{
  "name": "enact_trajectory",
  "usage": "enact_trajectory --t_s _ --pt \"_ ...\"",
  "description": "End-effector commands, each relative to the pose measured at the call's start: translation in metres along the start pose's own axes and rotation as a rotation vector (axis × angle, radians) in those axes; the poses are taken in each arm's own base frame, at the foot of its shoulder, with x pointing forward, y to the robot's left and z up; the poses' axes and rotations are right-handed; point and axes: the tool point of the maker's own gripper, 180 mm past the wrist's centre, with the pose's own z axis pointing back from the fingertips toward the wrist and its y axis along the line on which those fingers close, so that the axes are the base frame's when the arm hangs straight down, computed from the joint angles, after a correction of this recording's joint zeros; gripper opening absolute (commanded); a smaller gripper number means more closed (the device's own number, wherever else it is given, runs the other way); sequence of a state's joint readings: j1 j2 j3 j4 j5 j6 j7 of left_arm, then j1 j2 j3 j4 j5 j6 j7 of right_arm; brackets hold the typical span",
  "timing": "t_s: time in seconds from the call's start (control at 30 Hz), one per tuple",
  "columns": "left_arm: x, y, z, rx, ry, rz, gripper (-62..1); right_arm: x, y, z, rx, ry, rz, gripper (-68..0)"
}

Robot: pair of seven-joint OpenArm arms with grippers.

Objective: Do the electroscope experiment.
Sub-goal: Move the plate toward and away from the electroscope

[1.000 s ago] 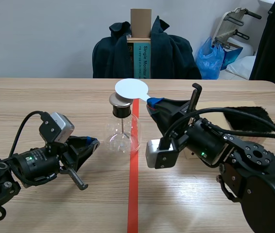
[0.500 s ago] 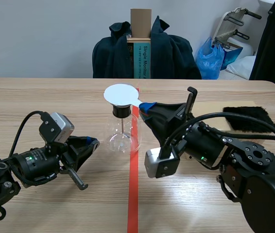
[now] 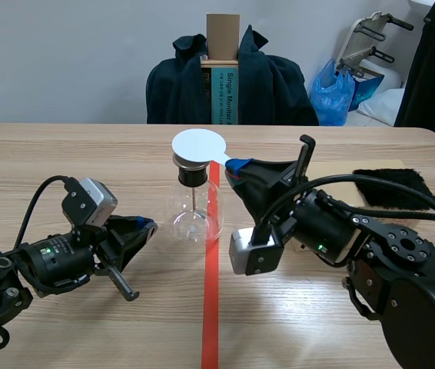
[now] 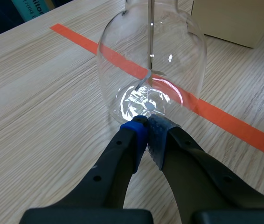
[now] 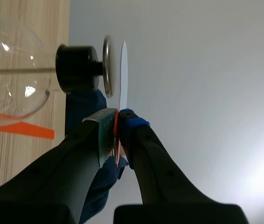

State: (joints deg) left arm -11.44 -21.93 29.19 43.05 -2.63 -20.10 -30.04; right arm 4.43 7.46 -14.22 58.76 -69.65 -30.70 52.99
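1. The right claw (image 5: pixel 117 122) is pinching the thin handle of the white disc (image 5: pixel 123 70) between its closed pads; the disc is hanging flat just above the electroscope's metal plate (image 5: pixel 107 65); in the right wrist view a narrow gap is showing between the two.
2. The metal plate is sitting on a black stopper (image 5: pixel 78 69), which is plugging the neck of the glass flask (image 3: pixel 194 211); a thin rod (image 4: pixel 149 32) is running down inside the flask, and a foil strip (image 4: pixel 140 83) is angling away from the rod's lower end.
3. The flask is standing upright on the orange-red tape line (image 3: pixel 210 307), about midway between the left and right edges of the table (image 3: pixel 87 323).
4. The left claw (image 4: pixel 146 126) is lying low over the table, its fingers closed on nothing; its tips are sitting just beside the flask's base, and I cannot tell whether they are touching the glass.
5. A black furry cloth (image 3: pixel 390 187) is lying near the table's right edge, beyond the right arm; a dark jacket (image 3: pixel 271 84) is draping a chair past the far edge.
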Motion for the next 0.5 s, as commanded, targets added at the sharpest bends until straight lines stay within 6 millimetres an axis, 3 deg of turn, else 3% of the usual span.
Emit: enact_trajectory --t_s 0.0,0.47 --pt "0.014 0.006 -0.005 0.011 -0.043 -0.005 -57.9 -0.015 -0.010 0.000 -0.020 0.034 0.028 -66.9" --pt "0.014 0.006 -0.005 0.012 -0.043 -0.005 -57.9 -0.064 -0.011 0.009 -0.025 0.306 0.026 -66.9"
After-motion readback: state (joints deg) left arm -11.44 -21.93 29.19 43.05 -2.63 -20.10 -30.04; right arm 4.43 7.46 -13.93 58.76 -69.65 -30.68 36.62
